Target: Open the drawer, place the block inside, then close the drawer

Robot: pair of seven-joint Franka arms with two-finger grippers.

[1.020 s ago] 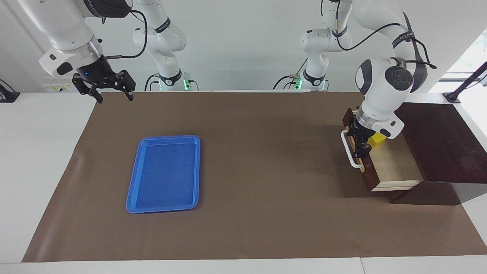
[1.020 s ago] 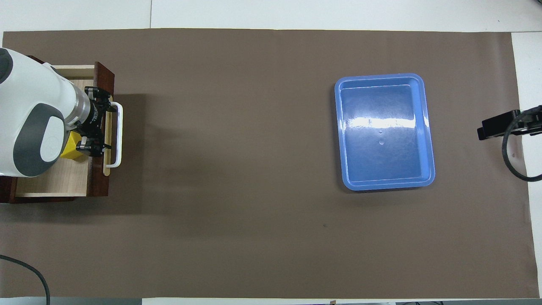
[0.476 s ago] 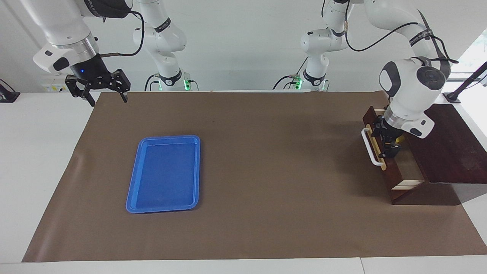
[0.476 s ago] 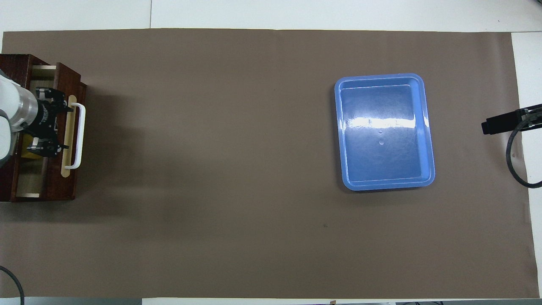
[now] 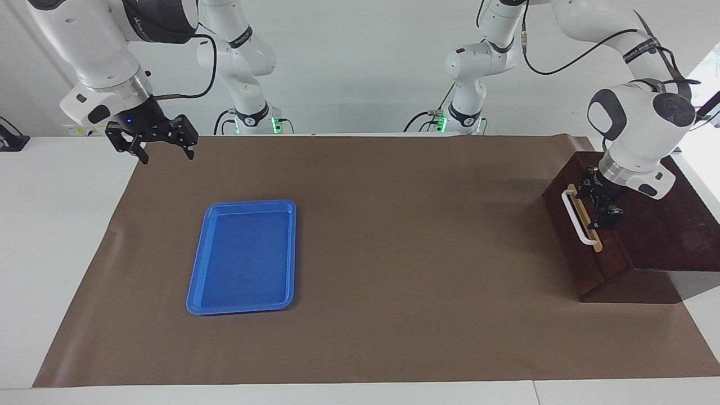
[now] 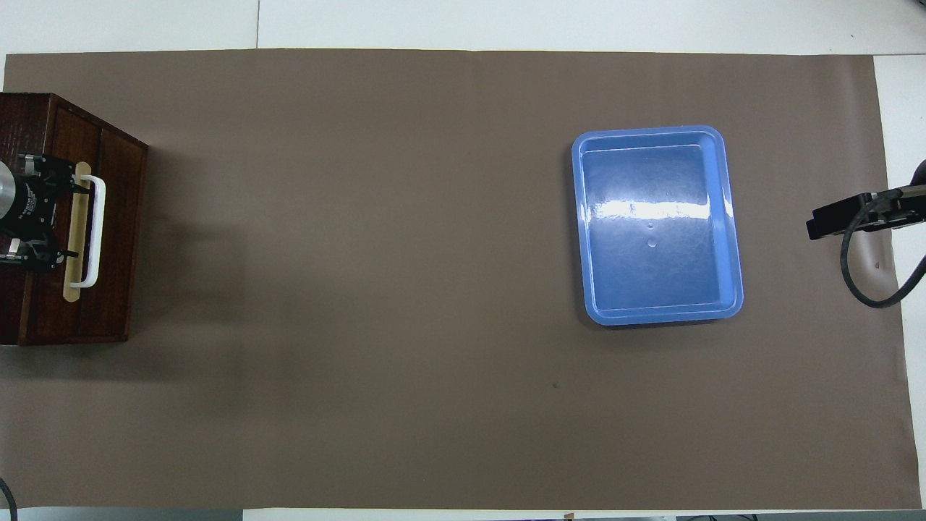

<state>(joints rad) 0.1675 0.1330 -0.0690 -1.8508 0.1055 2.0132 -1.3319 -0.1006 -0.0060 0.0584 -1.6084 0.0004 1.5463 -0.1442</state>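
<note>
The dark brown drawer (image 5: 597, 263) (image 6: 116, 224) sits flush in its wooden box (image 5: 669, 225) (image 6: 22, 116) at the left arm's end of the table, its white bar handle (image 5: 578, 218) (image 6: 98, 231) facing the mat. My left gripper (image 5: 602, 202) (image 6: 36, 213) is open over the box's top edge, fingertips right by the tan strip above the handle, holding nothing. The block is hidden. At the right arm's end, my right gripper (image 5: 163, 147) (image 6: 843, 217) hangs open and empty over the mat's edge.
A flat blue tray (image 5: 242, 256) (image 6: 655, 224) lies on the brown mat (image 5: 394, 253) toward the right arm's end. A black cable (image 6: 868, 268) loops under the right gripper. White tabletop borders the mat.
The drawer has slid fully into the box, the left gripper moving with its front. The yellow block went out of sight inside. The right gripper shifted slightly in the air.
</note>
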